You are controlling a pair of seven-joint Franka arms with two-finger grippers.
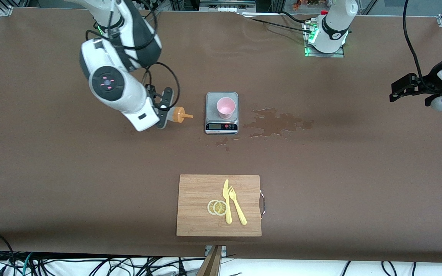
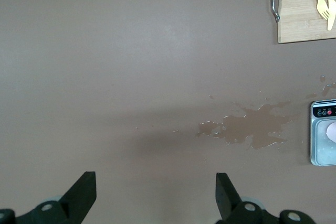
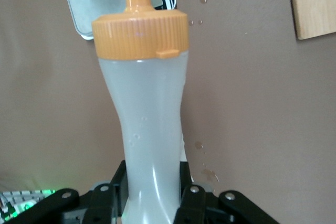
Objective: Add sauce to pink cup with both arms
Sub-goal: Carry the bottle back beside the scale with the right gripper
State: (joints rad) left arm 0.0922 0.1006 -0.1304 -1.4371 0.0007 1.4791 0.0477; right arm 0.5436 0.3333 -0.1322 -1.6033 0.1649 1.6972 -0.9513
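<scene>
Your right hand [image 1: 164, 108] is clamped on the sauce bottle [image 1: 178, 114], holding it tipped sideways over the worktop [image 1: 52, 172], orange nozzle pointing toward the kitchen scale [image 1: 221, 113]. In the right wrist view the translucent bottle [image 3: 149, 129] sits squeezed between the fingers [image 3: 191, 203], its nozzle tip reaching toward the scale's corner. The bottle is beside the scale on the right arm's end, not over the cup.

The pink cup [image 1: 226, 107] stands upright on the scale's platform, mid-worktop, between the two arm bases and the cutting board.

Your left hand [image 1: 406, 87] waits in the air over the worktop's edge at the left arm's end, fingers [image 2: 81, 192] spread wide with nothing between them.

A wet spill [image 1: 278, 123] lies on the worktop just beside the scale toward the left arm's end, with small drops close to the scale's display edge.

Near the worktop's front edge there's a wooden cutting board [image 1: 198, 199] carrying a yellow knife [image 1: 227, 201], a yellow fork [image 1: 237, 205] and two lemon slices [image 1: 217, 207] touching the knife.
</scene>
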